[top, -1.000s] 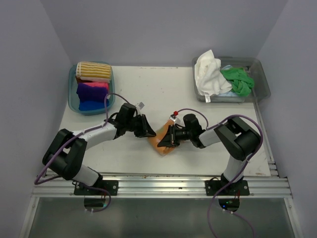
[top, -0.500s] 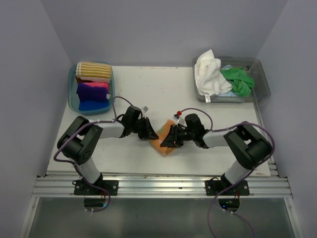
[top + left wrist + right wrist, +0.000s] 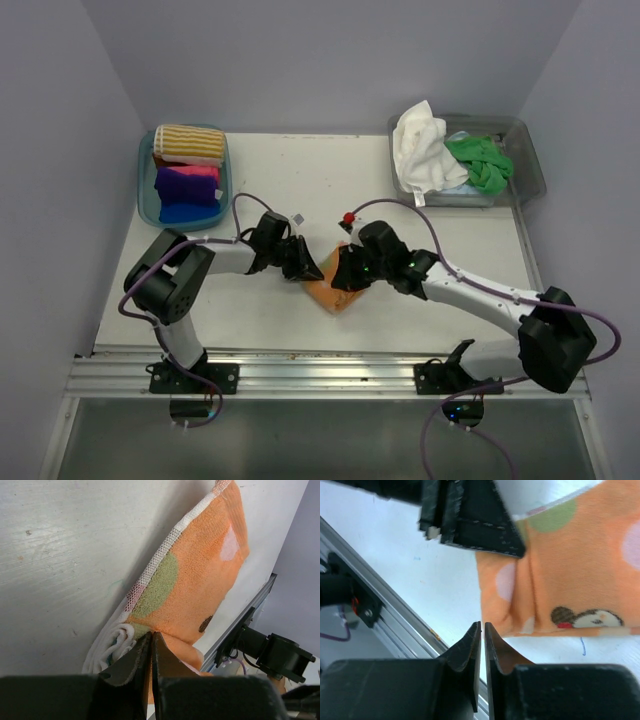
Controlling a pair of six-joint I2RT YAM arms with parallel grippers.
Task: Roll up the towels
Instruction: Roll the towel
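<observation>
Orange towel (image 3: pixel 326 296) lies between the clenched left pincer (image 3: pixel 151 639) and clenched right pincer (image 3: pixel 482 628), only the left tips touching its edge.

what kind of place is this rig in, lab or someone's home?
Probably a lab robot cell: aluminium mounting rail at the near edge, white table, plain walls closing it in on three sides.

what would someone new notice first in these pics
The eye goes to the dotted orange towel mid-table, where both arms meet. The left gripper pinches its left edge and the right gripper sits shut clear of it. Next come the bright, neat stack of towels in the blue tub at back left, and the white towel and green towel heaped loosely in the clear tub at back right.
</observation>
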